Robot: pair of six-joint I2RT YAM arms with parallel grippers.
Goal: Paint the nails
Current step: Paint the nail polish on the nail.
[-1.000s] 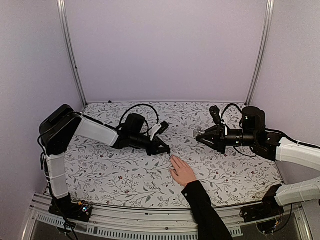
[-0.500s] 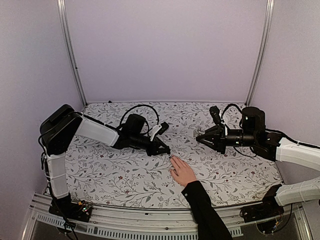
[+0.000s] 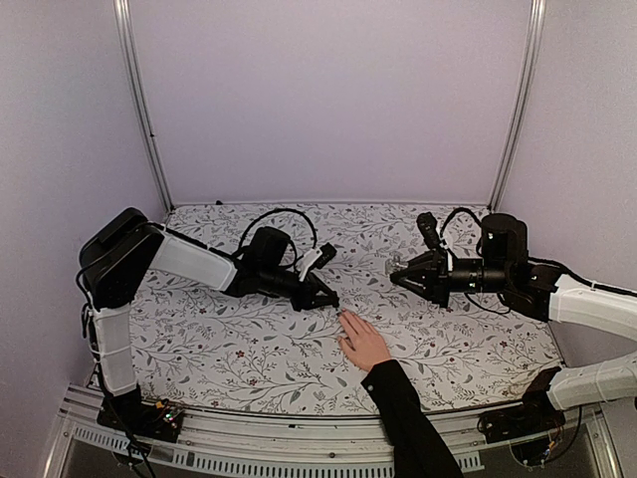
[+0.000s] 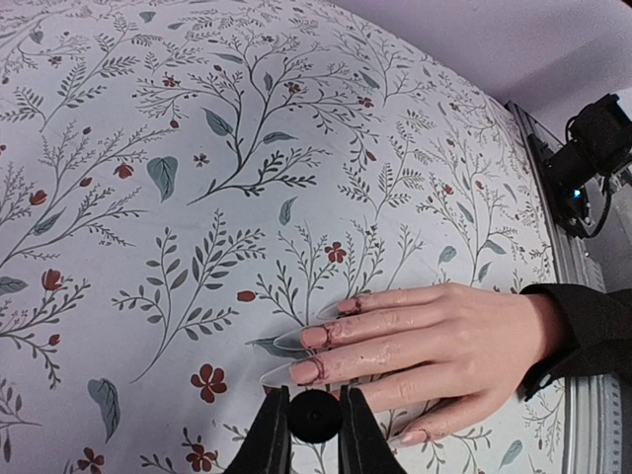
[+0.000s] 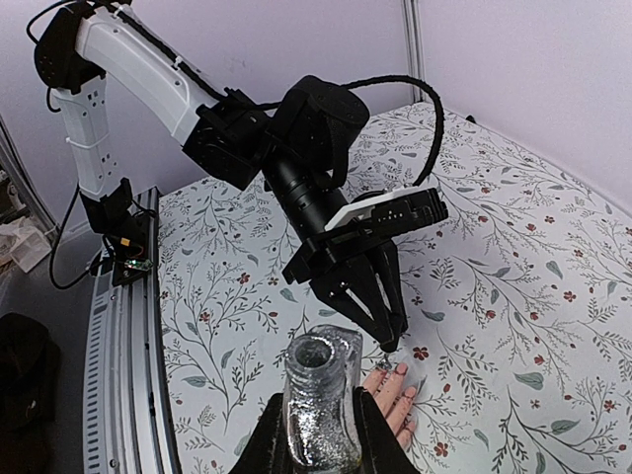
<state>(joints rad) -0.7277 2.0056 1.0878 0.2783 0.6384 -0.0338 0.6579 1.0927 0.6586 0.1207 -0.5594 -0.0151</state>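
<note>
bottle point(image 5: 318, 415): clear glass, open neck, glittery inside
right gripper point(image 5: 321, 440): clamped on bottle
left gripper point(image 4: 314, 439): clamped on round black cap point(image 4: 314, 416)
nails point(image 4: 296, 341): long, pointed, 12 o'clock of cap

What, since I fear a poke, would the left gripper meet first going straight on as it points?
Probably the nails of the hand, just ahead of the left gripper; depth is unclear, so perhaps the floral tablecloth beside them.
</note>
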